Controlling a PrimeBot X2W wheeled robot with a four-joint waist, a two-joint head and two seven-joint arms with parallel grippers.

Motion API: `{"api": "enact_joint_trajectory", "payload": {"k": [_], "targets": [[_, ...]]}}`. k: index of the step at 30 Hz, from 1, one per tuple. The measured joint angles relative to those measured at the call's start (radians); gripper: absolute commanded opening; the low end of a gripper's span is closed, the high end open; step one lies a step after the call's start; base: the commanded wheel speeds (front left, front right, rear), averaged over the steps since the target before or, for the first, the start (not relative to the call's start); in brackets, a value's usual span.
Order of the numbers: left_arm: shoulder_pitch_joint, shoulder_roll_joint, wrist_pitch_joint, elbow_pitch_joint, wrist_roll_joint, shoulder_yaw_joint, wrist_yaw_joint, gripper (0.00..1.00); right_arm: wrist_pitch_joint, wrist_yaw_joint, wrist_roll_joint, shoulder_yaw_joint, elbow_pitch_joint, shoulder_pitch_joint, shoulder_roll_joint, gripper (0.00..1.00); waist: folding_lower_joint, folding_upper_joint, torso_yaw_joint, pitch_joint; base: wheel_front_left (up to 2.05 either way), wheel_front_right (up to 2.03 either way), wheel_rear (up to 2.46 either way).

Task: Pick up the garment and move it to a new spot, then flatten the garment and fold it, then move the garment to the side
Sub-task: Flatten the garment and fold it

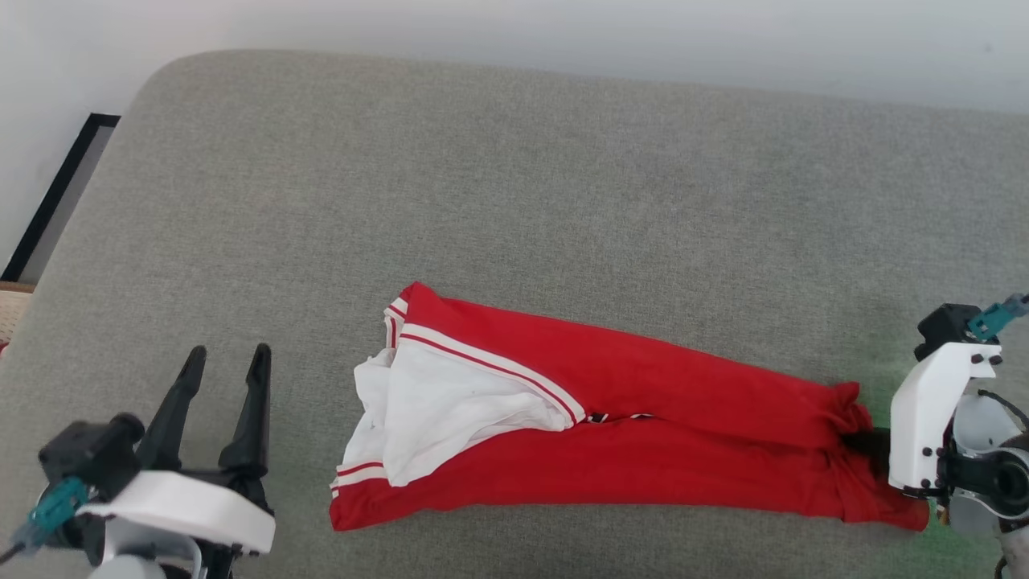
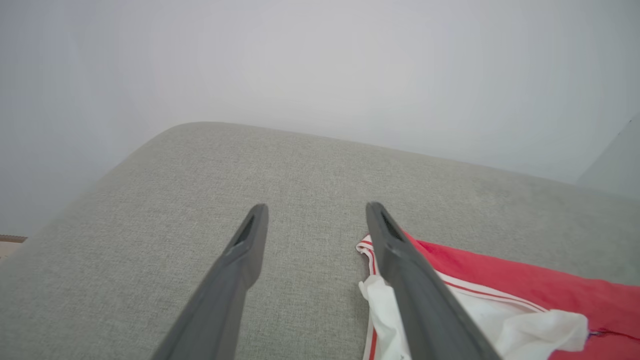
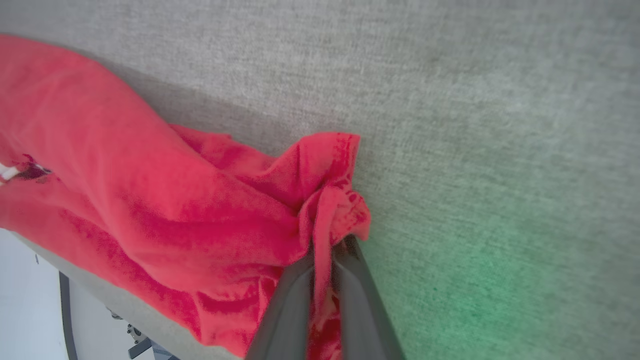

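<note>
Garment [image 1: 659,378], bright red w/ white lining & stripe trim, lay stretched along front of grey fabric cushion [image 1: 514,161]. Right gripper [image 3: 329,250] had jaws clenched on bunched red fabric at garment's right end. Left gripper [image 1: 227,358] sat near the white end, jaws spread wide, holding nothing.
</note>
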Motion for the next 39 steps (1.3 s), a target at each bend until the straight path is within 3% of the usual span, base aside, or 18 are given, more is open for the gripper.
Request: {"api": "enact_joint_trajectory", "payload": {"k": [6, 10, 22, 27, 33, 39], "targets": [[0.096, -0.103, 0.0, -0.006, 0.099, 0.136, -0.066, 1.0, 0.032, 0.001, 0.052, -0.034, -0.049, 0.016, -0.03, 0.0, 0.0, 0.0, -0.004, -0.026, 0.0, 0.0, 0.0], [0.139, -0.176, 0.0, 0.002, 0.151, 0.21, -0.126, 1.0, 0.027, 0.002, 0.034, -0.117, -0.051, 0.022, -0.079, 0.0, 0.0, 0.0, -0.02, -0.044, 0.0, 0.0, 0.0], [0.152, -0.281, 0.0, 0.027, 0.243, 0.295, -0.219, 1.0, -0.018, 0.004, -0.117, -0.289, 0.091, -0.019, -0.197, 0.0, 0.0, 0.0, -0.058, -0.048, 0.0, 0.0, 0.0], [0.157, -0.306, 0.0, 0.033, 0.258, 0.322, -0.243, 1.0, 0.012, 0.004, -0.082, -0.269, 0.056, -0.028, -0.163, 0.0, 0.0, 0.0001, -0.072, -0.058, 0.0, 0.0, 0.0], [0.174, -0.322, 0.0, 0.03, 0.281, 0.344, -0.259, 1.0, 0.094, 0.004, 0.023, -0.213, -0.165, 0.033, -0.091, 0.0, 0.0, 0.0, -0.079, -0.076, 0.0, 0.0, 0.0], [0.177, -0.333, 0.0, 0.031, 0.289, 0.343, -0.27, 1.0, 0.136, 0.004, 0.043, -0.114, -0.372, 0.088, -0.009, 0.0, 0.0, 0.0, -0.056, -0.088, 0.0, 0.0, 0.0]]}}
